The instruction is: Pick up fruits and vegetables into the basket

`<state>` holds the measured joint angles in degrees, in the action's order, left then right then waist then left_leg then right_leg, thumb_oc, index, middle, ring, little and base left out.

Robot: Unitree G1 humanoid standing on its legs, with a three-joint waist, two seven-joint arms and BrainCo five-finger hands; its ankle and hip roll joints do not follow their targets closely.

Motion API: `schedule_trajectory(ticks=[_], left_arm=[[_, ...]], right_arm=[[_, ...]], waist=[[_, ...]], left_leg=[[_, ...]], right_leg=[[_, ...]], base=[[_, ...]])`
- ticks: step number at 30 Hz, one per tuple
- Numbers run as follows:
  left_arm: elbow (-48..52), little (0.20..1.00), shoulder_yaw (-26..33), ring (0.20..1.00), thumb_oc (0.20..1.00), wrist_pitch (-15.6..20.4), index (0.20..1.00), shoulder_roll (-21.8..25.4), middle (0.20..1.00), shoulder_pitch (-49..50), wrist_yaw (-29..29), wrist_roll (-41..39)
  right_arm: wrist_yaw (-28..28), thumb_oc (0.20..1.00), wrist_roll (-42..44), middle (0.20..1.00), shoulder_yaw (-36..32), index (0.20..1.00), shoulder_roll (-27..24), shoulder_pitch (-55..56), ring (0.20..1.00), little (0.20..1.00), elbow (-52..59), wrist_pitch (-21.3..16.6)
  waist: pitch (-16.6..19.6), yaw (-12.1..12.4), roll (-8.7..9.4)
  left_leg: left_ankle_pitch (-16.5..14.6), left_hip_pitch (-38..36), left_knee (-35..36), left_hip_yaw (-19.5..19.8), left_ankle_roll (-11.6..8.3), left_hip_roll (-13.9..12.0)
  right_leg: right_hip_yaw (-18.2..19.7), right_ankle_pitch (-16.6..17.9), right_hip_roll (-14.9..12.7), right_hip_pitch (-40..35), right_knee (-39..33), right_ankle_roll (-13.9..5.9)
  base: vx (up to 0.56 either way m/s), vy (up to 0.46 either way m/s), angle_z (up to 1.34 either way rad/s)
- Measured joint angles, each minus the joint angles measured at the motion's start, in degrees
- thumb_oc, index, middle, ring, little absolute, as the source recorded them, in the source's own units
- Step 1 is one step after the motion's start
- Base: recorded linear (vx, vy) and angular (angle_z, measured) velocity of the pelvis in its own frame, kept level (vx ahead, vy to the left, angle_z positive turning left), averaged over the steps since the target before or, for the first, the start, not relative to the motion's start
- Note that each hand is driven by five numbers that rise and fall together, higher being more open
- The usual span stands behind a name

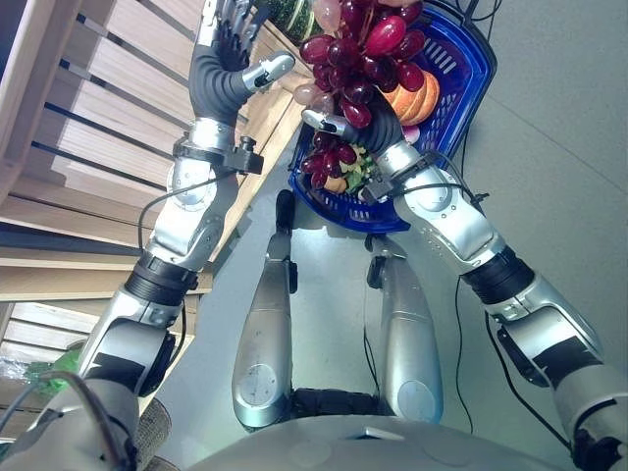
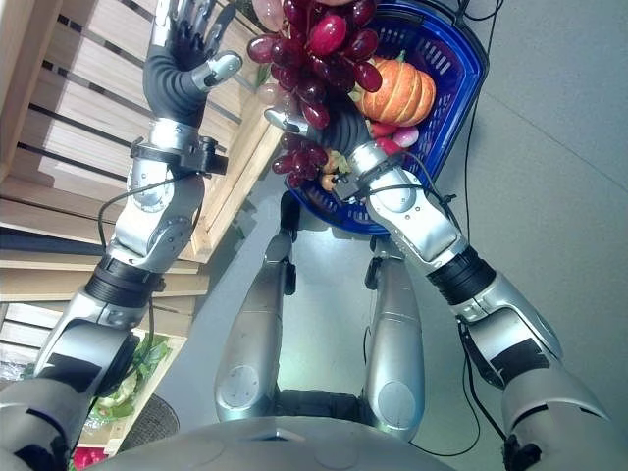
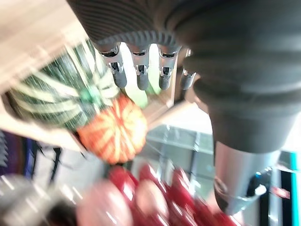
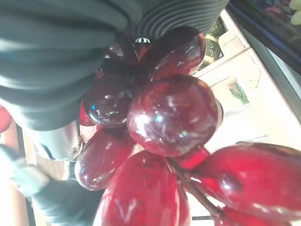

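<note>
Your right hand grips the red grapes over the blue basket, pumpkin inside; left hand spread wide by the wooden shelf.

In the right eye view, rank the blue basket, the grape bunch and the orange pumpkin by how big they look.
1. blue basket, largest.
2. grape bunch, held up by the right hand; it is nearer the camera, so it may look larger than it is.
3. orange pumpkin, smallest, lying in the basket.

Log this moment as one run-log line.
right hand: shut on red grape bunch over blue basket | left hand: open, raised | basket: pumpkin inside
</note>
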<state>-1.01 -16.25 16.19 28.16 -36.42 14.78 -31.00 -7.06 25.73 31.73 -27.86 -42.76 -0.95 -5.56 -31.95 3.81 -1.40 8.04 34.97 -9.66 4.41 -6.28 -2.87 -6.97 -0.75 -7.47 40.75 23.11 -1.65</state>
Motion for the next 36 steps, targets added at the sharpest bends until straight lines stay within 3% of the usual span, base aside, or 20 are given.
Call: schedule_trajectory(ticks=[5, 11, 16, 23, 27, 36], left_arm=[[-3.3, 1.0, 1.1, 1.0, 1.0, -2.4, 1.0, 0.0, 1.0, 0.9, 5.4, 2.4], [-7.9, 1.0, 1.7, 1.0, 1.0, -2.1, 1.0, -0.1, 1.0, 0.6, 12.8, 9.2], [-17.8, 1.0, 3.0, 1.0, 1.0, -1.0, 1.0, -0.2, 1.0, 0.5, 18.7, 15.3], [-30.4, 1.0, 3.0, 1.0, 1.0, -1.0, 1.0, -0.2, 1.0, 0.1, 20.3, 15.4], [-39.5, 1.0, 1.7, 1.0, 1.0, -1.0, 1.0, -0.1, 1.0, -3.2, 20.4, 15.3], [-48.1, 1.0, -2.1, 1.0, 1.0, -1.1, 1.0, -0.2, 1.0, -11.0, 18.2, 15.2]], right_arm=[[-1.3, 0.2, -0.1, 0.2, -2.2, 0.2, 0.2, 0.3, 0.2, 0.2, -1.3, -1.5], [-3.6, 0.2, -0.2, 0.2, -4.0, 0.2, 0.9, 0.5, 0.2, 0.2, -2.8, -2.9], [-6.9, 0.2, -0.4, 0.2, -5.1, 0.2, 1.9, 2.0, 0.2, 0.2, -9.2, -3.2], [-9.5, 0.2, 0.0, 0.2, -4.9, 0.2, 0.8, 1.3, 0.2, 0.2, -24.9, 0.3], [-9.6, 0.2, 0.7, 0.2, -3.4, 0.2, -0.2, -6.4, 0.2, 0.2, -42.0, 3.8], [-3.3, 0.2, 2.2, 0.2, -3.7, 0.2, 0.6, -21.5, 0.2, 0.2, -64.8, 8.8]], waist=[[0.0, 0.3, -0.01], [0.0, 0.3, -0.01], [0.0, 0.3, -0.01], [0.0, 0.2, -0.01], [0.0, 0.4, -0.01], [0.0, 1.5, -0.14]], left_leg=[[0.0, 0.0, 0.0, 0.0, -0.01, 0.0], [0.0, -0.1, 0.0, -0.1, -0.03, 0.0], [0.0, -0.2, 0.0, -0.2, -0.05, 0.0], [-0.1, -0.2, 0.0, -0.3, -0.06, 0.0], [-0.1, -0.1, 0.0, -0.3, -0.07, 0.0], [0.2, 1.0, 0.0, 0.1, -0.13, 0.0]], right_leg=[[0.0, 0.0, 0.0, 0.0, 0.0, -0.01], [0.0, 0.0, 0.0, 0.0, 0.1, -0.02], [0.1, 0.0, 0.0, 0.0, 0.0, -0.03], [0.1, 0.0, 0.0, -0.1, -0.2, -0.06], [0.1, 0.0, 0.0, 0.0, -0.1, -0.08], [-0.3, 0.2, -0.1, 0.9, 0.0, 0.3]], base=[[0.0, 0.0, 0.0], [0.0, 0.0, 0.0], [0.0, 0.0, 0.0], [0.0, 0.0, 0.0], [0.0, 0.0, 0.0], [0.0, 0.0, 0.0]])
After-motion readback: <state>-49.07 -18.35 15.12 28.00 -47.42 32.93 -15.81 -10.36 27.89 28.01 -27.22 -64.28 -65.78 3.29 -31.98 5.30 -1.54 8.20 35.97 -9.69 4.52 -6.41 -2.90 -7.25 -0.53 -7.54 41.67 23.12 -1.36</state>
